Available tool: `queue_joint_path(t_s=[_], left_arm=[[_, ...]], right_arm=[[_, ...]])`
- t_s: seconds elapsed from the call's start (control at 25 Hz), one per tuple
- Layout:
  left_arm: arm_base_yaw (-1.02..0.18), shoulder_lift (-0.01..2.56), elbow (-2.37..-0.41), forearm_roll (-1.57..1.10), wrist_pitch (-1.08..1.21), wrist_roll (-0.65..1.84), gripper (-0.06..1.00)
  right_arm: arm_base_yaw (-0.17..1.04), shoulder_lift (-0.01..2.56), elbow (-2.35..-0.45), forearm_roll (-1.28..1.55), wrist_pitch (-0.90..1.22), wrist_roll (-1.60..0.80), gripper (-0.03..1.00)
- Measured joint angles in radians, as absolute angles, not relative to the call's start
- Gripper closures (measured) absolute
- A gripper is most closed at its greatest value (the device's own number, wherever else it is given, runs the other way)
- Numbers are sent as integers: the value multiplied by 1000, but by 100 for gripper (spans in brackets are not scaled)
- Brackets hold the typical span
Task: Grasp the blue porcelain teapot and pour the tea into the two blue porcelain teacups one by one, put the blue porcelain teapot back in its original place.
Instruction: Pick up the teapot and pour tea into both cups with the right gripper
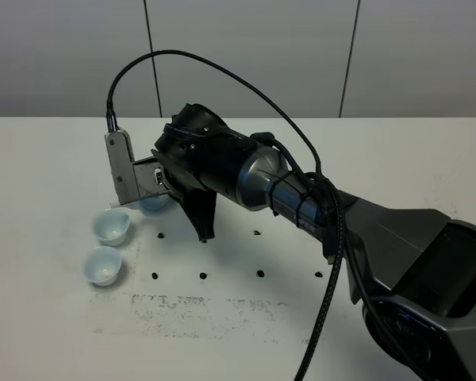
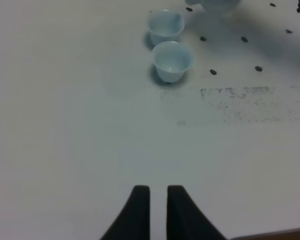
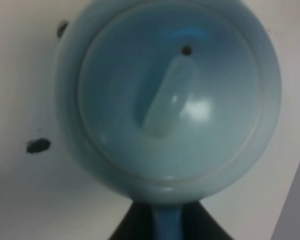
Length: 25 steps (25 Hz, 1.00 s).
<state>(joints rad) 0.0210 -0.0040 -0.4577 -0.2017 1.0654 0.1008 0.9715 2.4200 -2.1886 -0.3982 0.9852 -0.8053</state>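
The blue porcelain teapot [image 3: 170,100] fills the right wrist view from above, lid on. In the high view only a sliver of it [image 1: 153,204] shows under the right arm. My right gripper [image 3: 167,225] has reached across to the left and its dark fingers close on the teapot's loop handle [image 3: 167,220]. The two blue porcelain teacups [image 1: 111,227] [image 1: 102,265] stand side by side just left of the teapot, and also show in the left wrist view [image 2: 166,26] [image 2: 172,61]. No tea shows in them. My left gripper [image 2: 158,210] is slightly open and empty, far from the cups.
Black dots [image 1: 203,275] mark the white table [image 1: 47,159] around the teapot. A grey scuffed patch [image 1: 198,305] lies in front of them. The right arm's black cable [image 1: 325,262] hangs over the table's middle.
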Motion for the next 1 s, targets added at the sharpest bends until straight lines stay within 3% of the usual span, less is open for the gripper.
queue_joint_path(t_s=[1.0], left_arm=[[21, -4, -458, -202, 1065, 101, 83]], right_arm=[[1021, 2470, -2189, -622, 924, -793, 93]])
